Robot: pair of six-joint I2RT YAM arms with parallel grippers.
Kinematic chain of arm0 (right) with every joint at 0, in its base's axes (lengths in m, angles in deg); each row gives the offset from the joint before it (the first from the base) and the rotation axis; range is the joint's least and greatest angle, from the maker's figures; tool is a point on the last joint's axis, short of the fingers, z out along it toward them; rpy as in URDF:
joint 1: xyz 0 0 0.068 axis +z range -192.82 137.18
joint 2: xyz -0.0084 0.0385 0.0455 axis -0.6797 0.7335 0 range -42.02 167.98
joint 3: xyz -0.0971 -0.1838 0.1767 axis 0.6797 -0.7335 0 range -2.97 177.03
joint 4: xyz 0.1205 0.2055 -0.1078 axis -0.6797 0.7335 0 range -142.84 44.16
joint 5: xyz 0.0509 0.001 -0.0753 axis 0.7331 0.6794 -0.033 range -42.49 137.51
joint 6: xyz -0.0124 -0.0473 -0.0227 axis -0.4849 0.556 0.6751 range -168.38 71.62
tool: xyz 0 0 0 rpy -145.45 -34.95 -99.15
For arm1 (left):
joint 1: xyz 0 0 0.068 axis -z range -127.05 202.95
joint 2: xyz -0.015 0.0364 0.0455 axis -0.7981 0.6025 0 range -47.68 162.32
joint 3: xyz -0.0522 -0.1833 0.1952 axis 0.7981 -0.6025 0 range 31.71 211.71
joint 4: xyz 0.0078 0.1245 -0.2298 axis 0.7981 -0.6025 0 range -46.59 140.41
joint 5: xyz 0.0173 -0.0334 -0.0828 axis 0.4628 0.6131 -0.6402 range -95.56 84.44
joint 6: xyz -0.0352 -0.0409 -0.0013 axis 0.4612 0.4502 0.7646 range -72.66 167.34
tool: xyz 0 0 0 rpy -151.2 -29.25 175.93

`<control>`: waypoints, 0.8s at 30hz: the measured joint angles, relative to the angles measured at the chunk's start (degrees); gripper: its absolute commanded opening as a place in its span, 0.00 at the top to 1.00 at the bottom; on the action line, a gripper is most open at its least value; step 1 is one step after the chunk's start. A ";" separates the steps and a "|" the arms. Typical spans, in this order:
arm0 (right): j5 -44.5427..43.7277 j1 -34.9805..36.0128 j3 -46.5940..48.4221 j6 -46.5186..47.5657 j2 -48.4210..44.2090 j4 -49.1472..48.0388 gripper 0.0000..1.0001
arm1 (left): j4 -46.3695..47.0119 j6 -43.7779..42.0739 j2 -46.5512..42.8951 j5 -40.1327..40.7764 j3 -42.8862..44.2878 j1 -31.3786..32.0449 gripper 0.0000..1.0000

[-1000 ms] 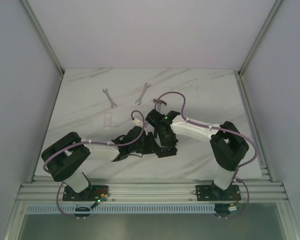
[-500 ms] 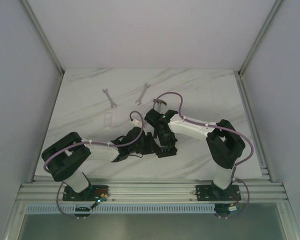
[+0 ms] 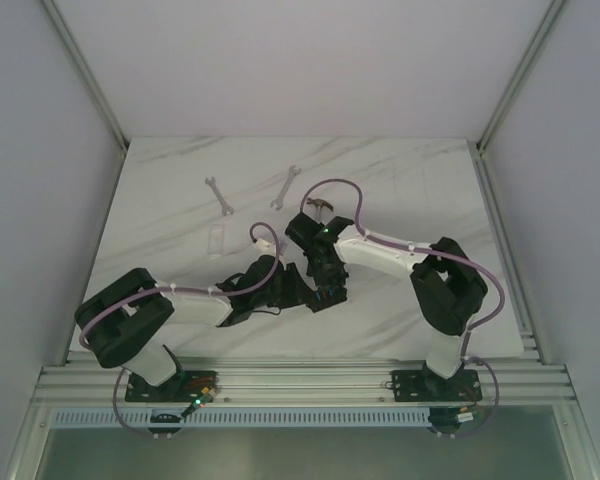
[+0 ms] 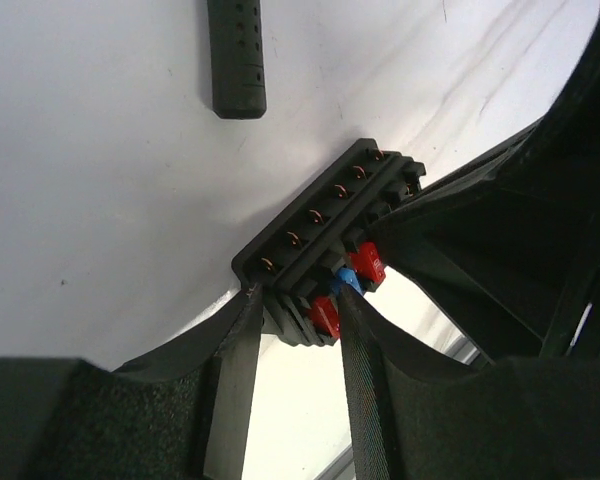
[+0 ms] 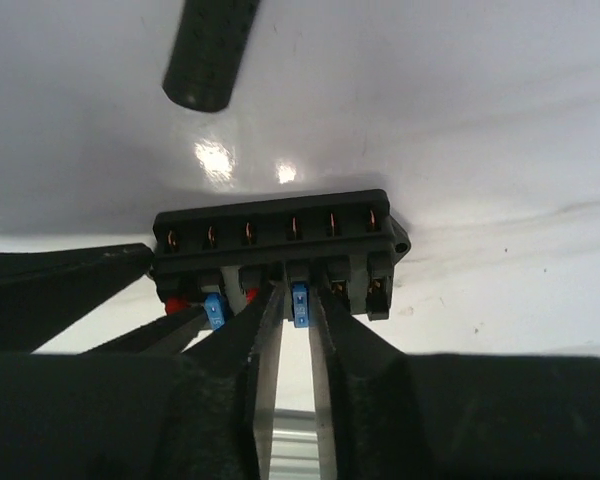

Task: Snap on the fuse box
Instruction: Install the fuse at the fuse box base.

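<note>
The right pincer [image 5: 296, 293] was nearly closed on a blue fuse [image 5: 299, 308] at the fuse box [image 5: 280, 232], whose end was clamped by the left pincer [image 4: 295, 300]. The box was set on the counter [image 5: 460, 120] near the hammer handle [image 5: 212, 50]. Two slots appeared unfilled.

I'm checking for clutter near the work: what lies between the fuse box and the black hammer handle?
Nothing. Both wrist views show only bare white tabletop between the fuse box and the hammer handle.
</note>
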 measured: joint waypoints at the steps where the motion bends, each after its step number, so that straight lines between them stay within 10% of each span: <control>1: -0.11 0.00 -0.13 -0.07 -0.24 -0.81 0.70 | -0.04 0.00 -0.13 0.20 -0.09 -0.07 0.54; 24: -0.35 0.00 -3.50 -0.74 -4.02 -4.48 0.90 | -1.07 -0.50 -1.07 0.85 -0.61 -0.07 0.51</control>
